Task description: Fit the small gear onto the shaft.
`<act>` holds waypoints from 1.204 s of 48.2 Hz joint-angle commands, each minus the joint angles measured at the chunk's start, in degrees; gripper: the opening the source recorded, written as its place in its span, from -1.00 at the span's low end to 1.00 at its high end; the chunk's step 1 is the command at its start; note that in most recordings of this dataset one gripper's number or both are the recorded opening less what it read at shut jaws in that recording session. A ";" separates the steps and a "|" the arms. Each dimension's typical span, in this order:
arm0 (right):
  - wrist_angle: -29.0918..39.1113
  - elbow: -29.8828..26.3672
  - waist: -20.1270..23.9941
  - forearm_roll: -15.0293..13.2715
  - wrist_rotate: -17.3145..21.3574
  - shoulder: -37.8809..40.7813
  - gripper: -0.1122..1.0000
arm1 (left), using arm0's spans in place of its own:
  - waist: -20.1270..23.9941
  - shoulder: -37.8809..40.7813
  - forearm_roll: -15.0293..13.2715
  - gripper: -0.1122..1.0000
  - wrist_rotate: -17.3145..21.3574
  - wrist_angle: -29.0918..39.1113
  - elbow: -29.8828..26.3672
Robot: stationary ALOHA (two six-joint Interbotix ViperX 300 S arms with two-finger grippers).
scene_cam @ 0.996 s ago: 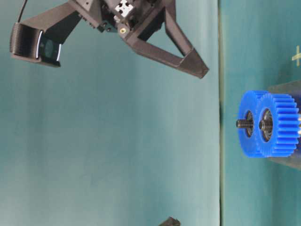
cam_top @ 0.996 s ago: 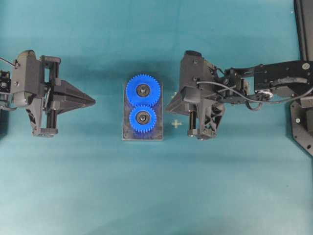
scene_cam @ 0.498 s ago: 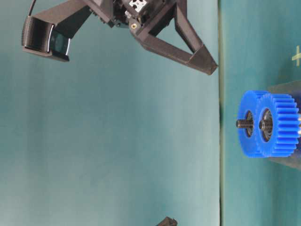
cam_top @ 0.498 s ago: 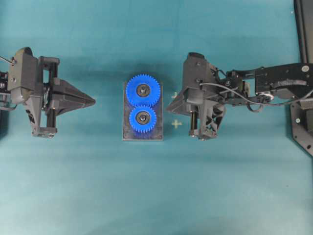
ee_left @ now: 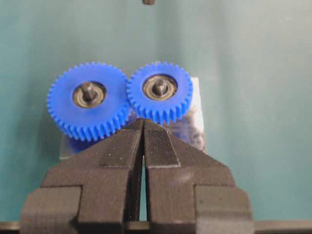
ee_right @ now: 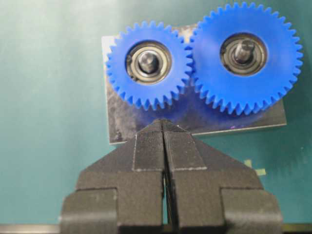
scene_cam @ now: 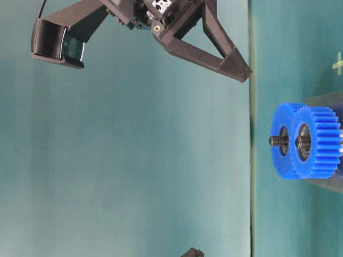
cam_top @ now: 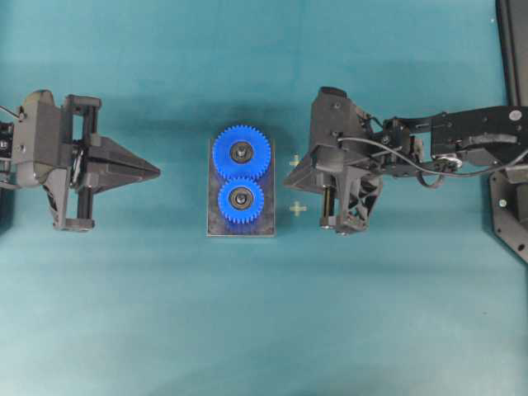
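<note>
- I see a teal table [cam_top: 264, 330] filling the overhead view, with everything else set along its middle band.
- My right arm [cam_top: 445, 148] reaches in from the right edge, cables looped along it.
- The right claw [cam_top: 287, 180] points left at the plate, its tip near the plate's right edge but apart from it. In the right wrist view its fingers [ee_right: 148, 151] press flat together, clenched on nothing.
- The left claw [cam_top: 157, 172] sits well apart from the plate on the left, pointing right. In the left wrist view its fingers [ee_left: 124, 151] are also pressed together, empty.
- A dark grey plate [cam_top: 214, 227] lies flat at the centre, between the two claws.
- The big gear [cam_top: 241, 152] sits on the far end of the plate, on its own peg.
- The small gear [cam_top: 241, 200] sits on the near end of the plate, teeth meshed with the big gear.
- The shaft [ee_right: 147, 61] shows as a silver end at the centre of the small gear's hub; the gear is already seated on it. In the table-level view a peg tip [scene_cam: 296, 141] pokes out of the hub.
- Two pale cross marks [cam_top: 297, 209] lie on the table just right of the plate.
</note>
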 commanded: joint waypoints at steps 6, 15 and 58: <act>-0.53 -0.53 0.00 0.00 0.62 -0.44 -0.81 | -0.18 -0.44 0.18 -0.80 -0.97 -0.53 -0.35; -0.53 -0.44 0.00 0.00 0.62 -0.44 -0.81 | -0.18 -0.44 0.18 -0.80 -1.67 -0.53 -0.18; -1.58 -0.26 0.09 0.00 0.62 -2.11 -0.81 | -0.26 -1.41 0.18 -0.80 -1.49 -5.45 0.26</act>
